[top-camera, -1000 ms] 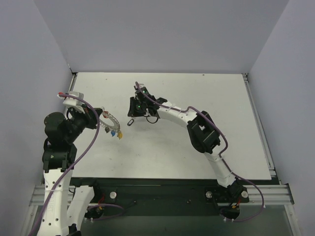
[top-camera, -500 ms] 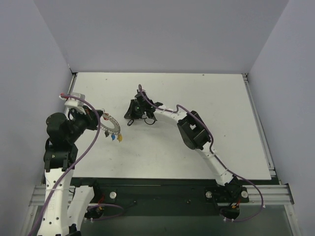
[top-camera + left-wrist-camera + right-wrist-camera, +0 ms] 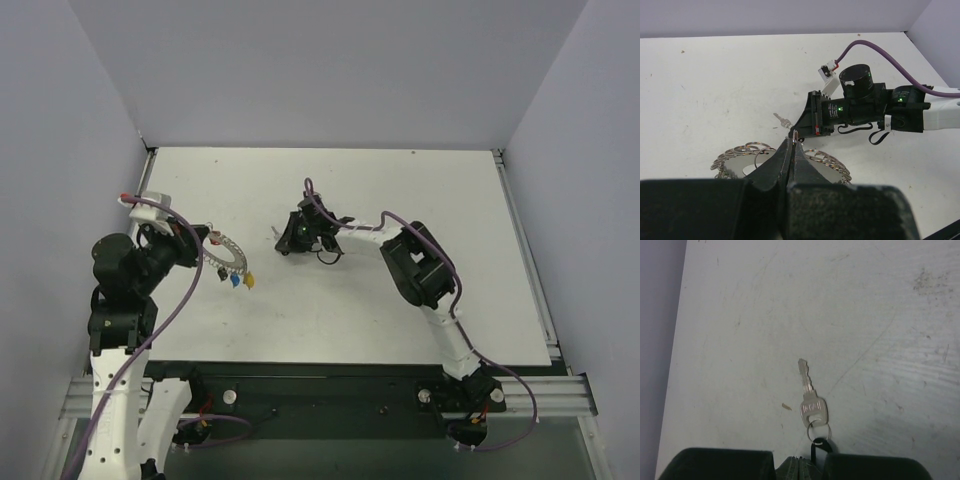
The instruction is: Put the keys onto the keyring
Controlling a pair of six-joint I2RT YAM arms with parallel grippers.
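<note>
The scuffed white table [image 3: 420, 190] (scratched all over) bears one small silver key [image 3: 810, 402].

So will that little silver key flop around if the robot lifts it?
Probably yes: the key is joined to a small loose ring beside the shut right gripper, so it would likely swing. The key itself looks like stiff, thin metal, so it is probably light and unlikely to bend.

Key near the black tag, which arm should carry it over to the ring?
Right. The right pincer sits shut at the key, while the left pincer is busy, clamped on the keyring.
</note>
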